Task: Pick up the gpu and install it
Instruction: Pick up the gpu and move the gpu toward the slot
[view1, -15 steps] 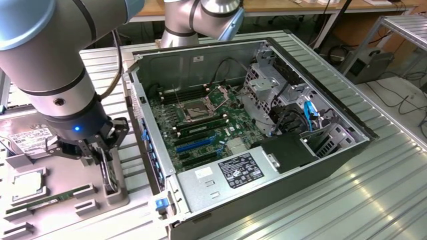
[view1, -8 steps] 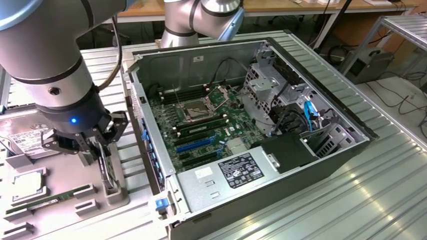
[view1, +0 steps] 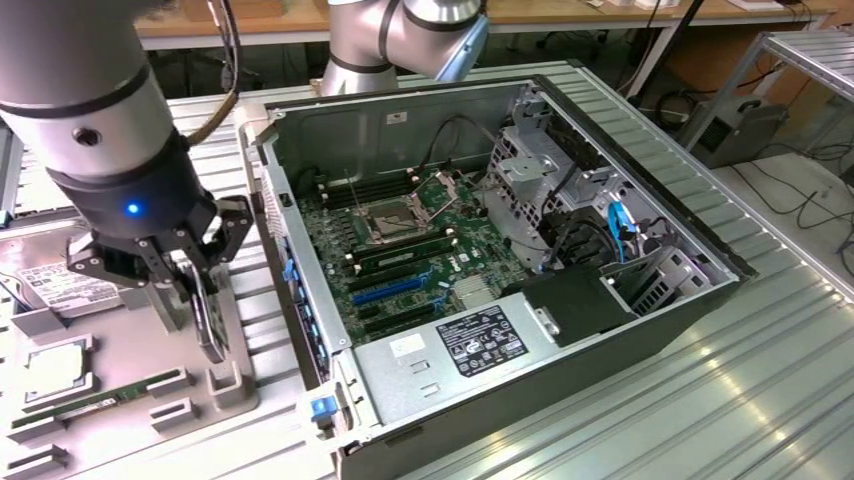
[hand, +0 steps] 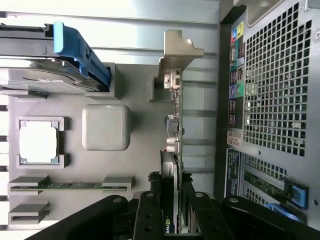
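Grasping upright gpu (hand: 173, 135), claw (hand: 173, 200) clenched, grey tray (hand: 75, 167) below, computer case (hand: 272, 75) beside

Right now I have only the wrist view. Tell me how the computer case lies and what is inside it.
Observer: The computer case lies on its side with the panel off, its motherboard facing up.
Operator: Give me the card slots.
Observer: A blue slot sits on the board's half nearer the tool that grips the gpu; no card stands in it.
Operator: Report what borders that end of the board.
Observer: A silver box with a black label, toward the exterior view's bottom.
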